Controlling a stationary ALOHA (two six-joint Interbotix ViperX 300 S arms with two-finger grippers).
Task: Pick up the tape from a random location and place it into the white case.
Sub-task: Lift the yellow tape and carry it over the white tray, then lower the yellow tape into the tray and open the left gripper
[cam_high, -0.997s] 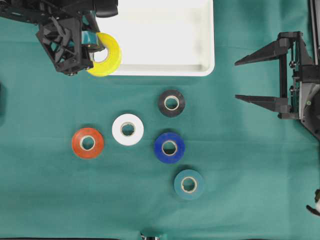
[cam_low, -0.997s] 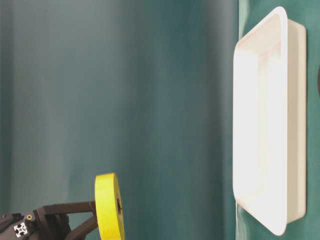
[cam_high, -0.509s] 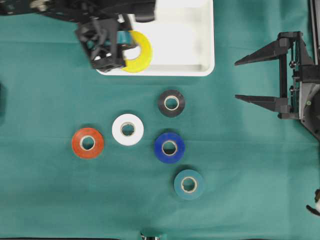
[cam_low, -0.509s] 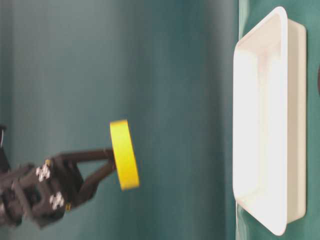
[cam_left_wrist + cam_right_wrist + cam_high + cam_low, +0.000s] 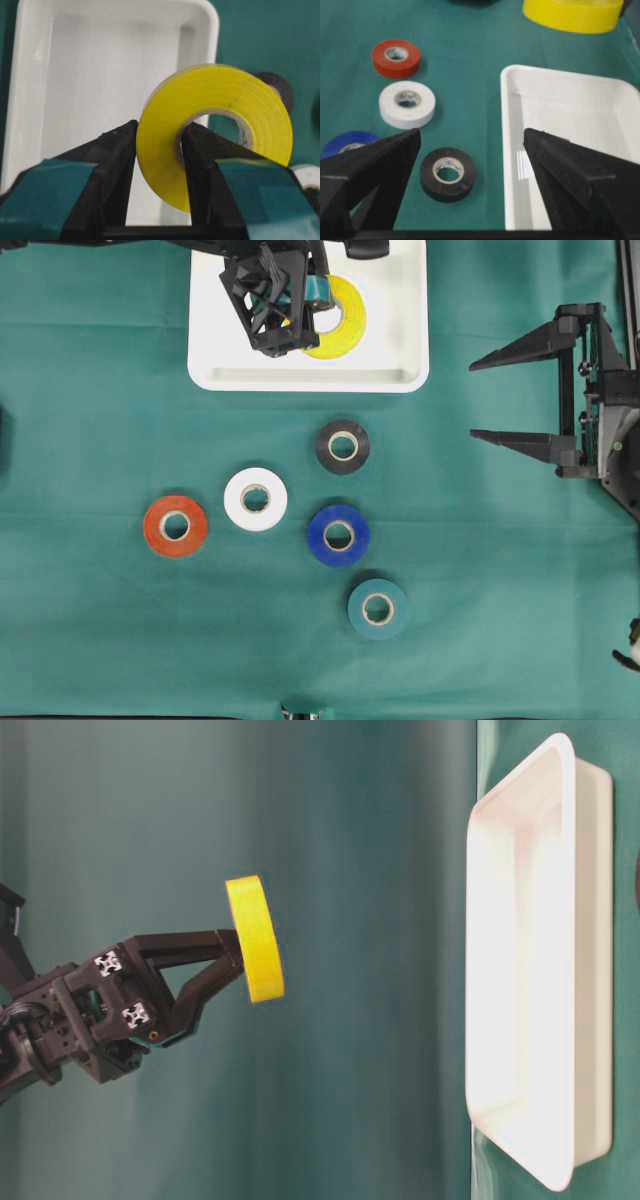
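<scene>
5 loose rolls (image 5: 339, 535) below case (image 5: 215, 350)

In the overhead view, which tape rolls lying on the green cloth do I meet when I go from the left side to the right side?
Orange roll → white roll → teal roll. The blue roll and the black roll lie between white and teal, nearly level left to right, so their mutual order is unclear.

Overhead, the left tool (image 5: 300, 315) covers part of the yellow tape (image 5: 340, 325), and the case (image 5: 400, 375) runs off the top edge. In the right wrist view, the blue tape (image 5: 347, 141) sits half behind a finger (image 5: 367, 170); the yellow roll is cut off above.
</scene>
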